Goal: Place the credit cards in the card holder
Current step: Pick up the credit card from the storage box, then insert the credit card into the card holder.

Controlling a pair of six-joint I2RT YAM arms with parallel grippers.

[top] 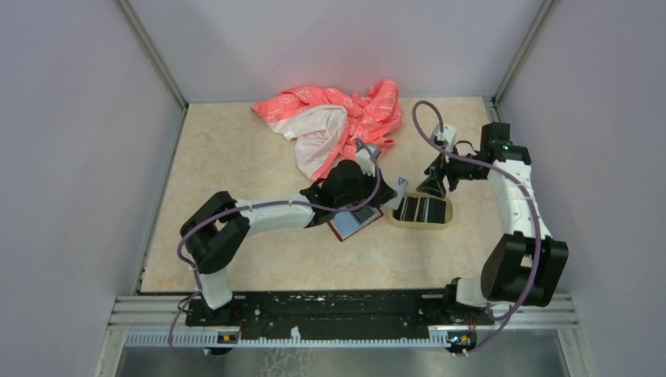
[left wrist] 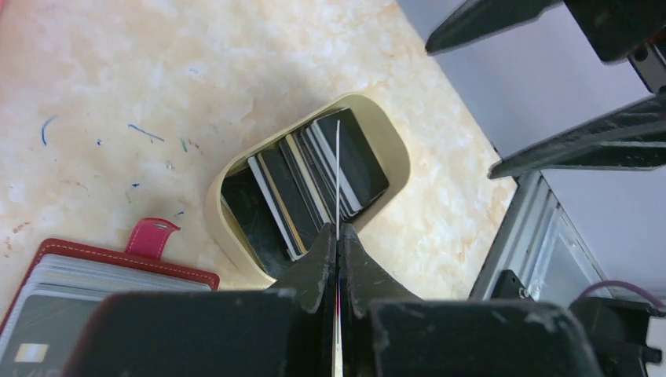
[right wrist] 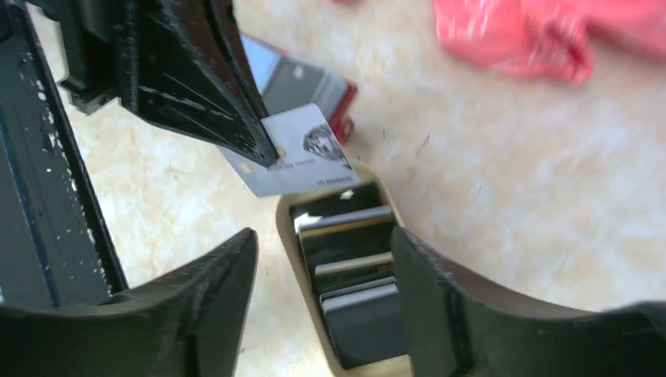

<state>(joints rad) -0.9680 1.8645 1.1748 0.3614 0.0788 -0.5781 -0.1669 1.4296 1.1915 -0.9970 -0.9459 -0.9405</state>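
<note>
Light falls bright and even from overhead, so the bench (top: 236,157) looks pale and shadows are soft. Beyond your right jaws the pink cloth (right wrist: 518,35) is smeared with blur; the jaws themselves loom dark and unfocused at the bottom of both wrist views.

The credit cards (top: 420,209) lie in a tray (top: 422,228) at mid-frame. The card holder (top: 357,222) lies just left of it, a cloth (top: 338,126) above both.
</note>
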